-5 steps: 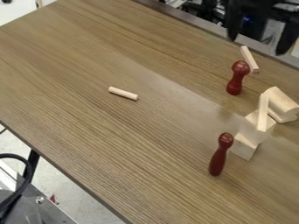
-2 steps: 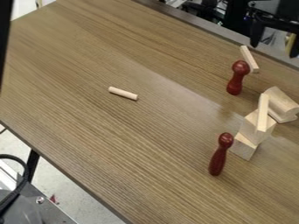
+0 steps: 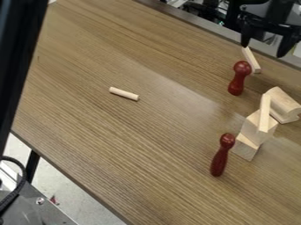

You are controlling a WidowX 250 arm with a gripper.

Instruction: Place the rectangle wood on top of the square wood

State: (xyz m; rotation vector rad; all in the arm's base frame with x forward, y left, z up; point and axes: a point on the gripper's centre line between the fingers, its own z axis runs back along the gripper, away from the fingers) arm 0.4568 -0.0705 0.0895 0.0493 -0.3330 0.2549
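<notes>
Rectangular wood bar (image 3: 265,113): one, slim and pale, lying on top of the square wood block (image 3: 254,127) at the right of the table (image 3: 117,154), its length running over the block's upper side. The block in turn rests on a lower wood block (image 3: 246,147).

Progress: if this bar is the piece meant, the placing looks done, and what is left is at most for the arm to keep clear of the stack. A second slim wood stick (image 3: 251,59) lies near the far edge, so which piece the task means is not certain.

Black two-finger gripper (image 3: 263,48): one, at the upper right, well apart from the stack. Jaws stand wide open, with nothing held; one fingertip appears close to the end of the second stick, though whether it touches cannot be told.

Round-topped wood block (image 3: 283,103): one, just beside the stack, toward the right edge.

Dark red turned pegs: two; the far peg (image 3: 239,79) is beside the second stick, the near peg (image 3: 220,156) beside the lower block.

Wood dowel (image 3: 124,94): one, lying alone near the middle of the table.

Black upright bar (image 3: 20,57): one, along the left edge, above a black cable
</notes>
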